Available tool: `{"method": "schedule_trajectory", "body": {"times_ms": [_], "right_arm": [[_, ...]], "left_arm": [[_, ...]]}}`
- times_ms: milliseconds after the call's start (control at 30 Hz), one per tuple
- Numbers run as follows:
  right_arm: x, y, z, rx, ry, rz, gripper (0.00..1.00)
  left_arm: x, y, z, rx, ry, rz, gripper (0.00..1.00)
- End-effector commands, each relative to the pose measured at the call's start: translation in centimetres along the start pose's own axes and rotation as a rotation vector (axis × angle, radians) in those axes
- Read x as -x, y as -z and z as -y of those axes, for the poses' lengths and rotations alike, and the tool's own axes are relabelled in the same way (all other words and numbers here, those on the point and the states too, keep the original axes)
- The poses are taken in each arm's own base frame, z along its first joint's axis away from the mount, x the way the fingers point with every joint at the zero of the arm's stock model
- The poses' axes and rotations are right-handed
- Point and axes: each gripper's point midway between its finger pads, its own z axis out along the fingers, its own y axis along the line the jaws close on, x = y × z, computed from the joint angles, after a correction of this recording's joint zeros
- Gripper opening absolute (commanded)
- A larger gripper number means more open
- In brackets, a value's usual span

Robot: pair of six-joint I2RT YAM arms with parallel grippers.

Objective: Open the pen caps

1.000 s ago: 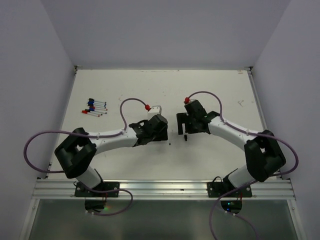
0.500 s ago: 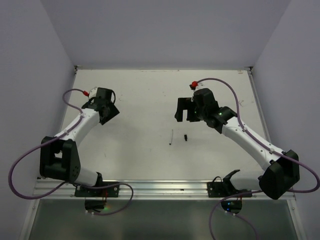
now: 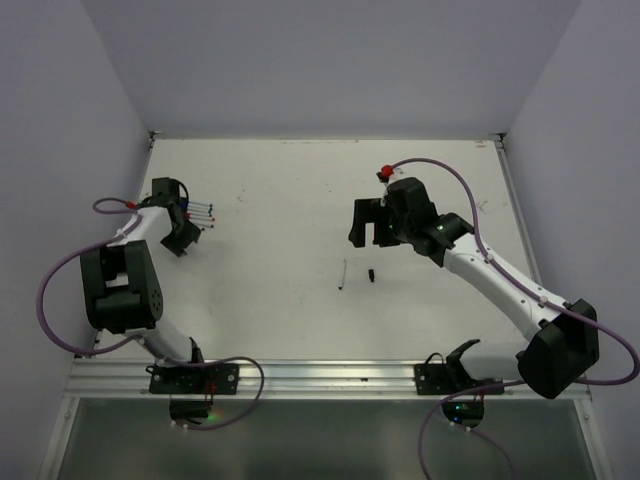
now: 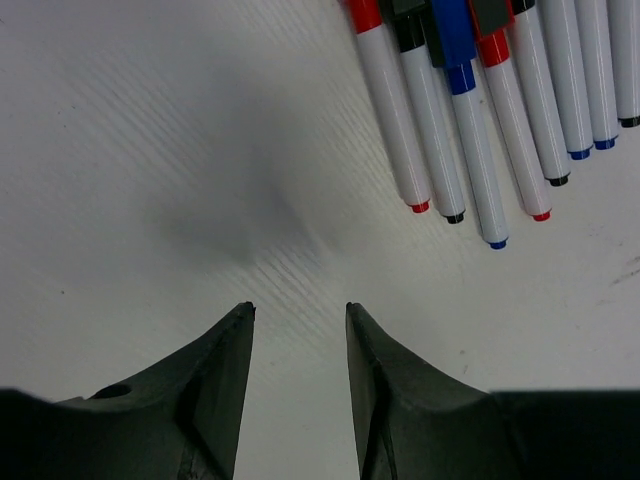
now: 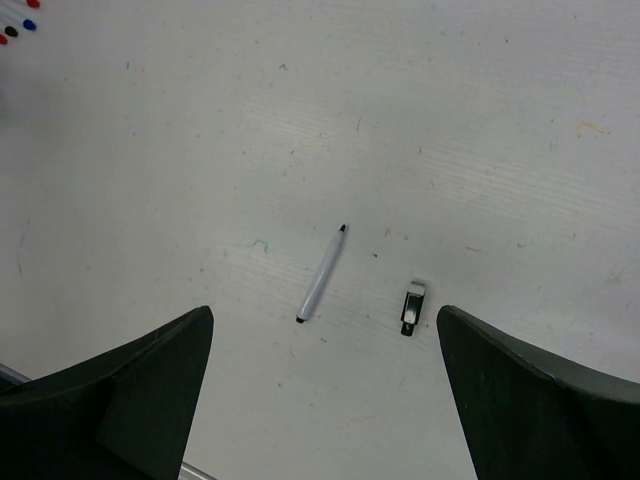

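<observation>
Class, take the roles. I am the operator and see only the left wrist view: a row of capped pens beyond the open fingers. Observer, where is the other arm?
Observer: The right end effector hangs over the middle of the table, wide open and holding nothing.
Operator: Anything below it?
Observer: One pen lies alone there, far from your row of pens.
Operator: Is it capped?
Observer: It seems not; a black cap lies beside it, not touching.
</observation>
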Motion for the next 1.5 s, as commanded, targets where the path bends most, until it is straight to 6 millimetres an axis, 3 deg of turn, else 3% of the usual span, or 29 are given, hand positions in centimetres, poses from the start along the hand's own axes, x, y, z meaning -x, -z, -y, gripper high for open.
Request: {"method": "schedule_trajectory", "body": {"times_ms": [0, 433, 867, 1233, 1467], "right_arm": [[0.2, 0.3, -0.6, 0.041, 0.032, 0.007, 0.98], [-0.2, -0.5, -0.4, 0.033, 0.048, -0.011, 0.99], [-0.1, -0.7, -0.4, 0.03, 0.049, -0.007, 0.99], [0.3, -0.3, -0.3, 0.023, 0.051, 0.007, 0.99], [0.1, -0.6, -0.2, 0.021, 0.043, 0.003, 0.98]], "left_arm": [[2.5, 0.3, 1.8, -0.05, 0.034, 0.046, 0.45], [4.5, -2.7, 2.6, 0.0, 0.094, 0.032, 0.45], [6.1, -3.6, 3.4, -0.001, 0.117, 0.036, 0.45], [5.8, -4.6, 1.7, 0.115, 0.102, 0.02, 0.41], [5.4, -5.2, 0.1, 0.194, 0.075, 0.018, 0.29]]}}
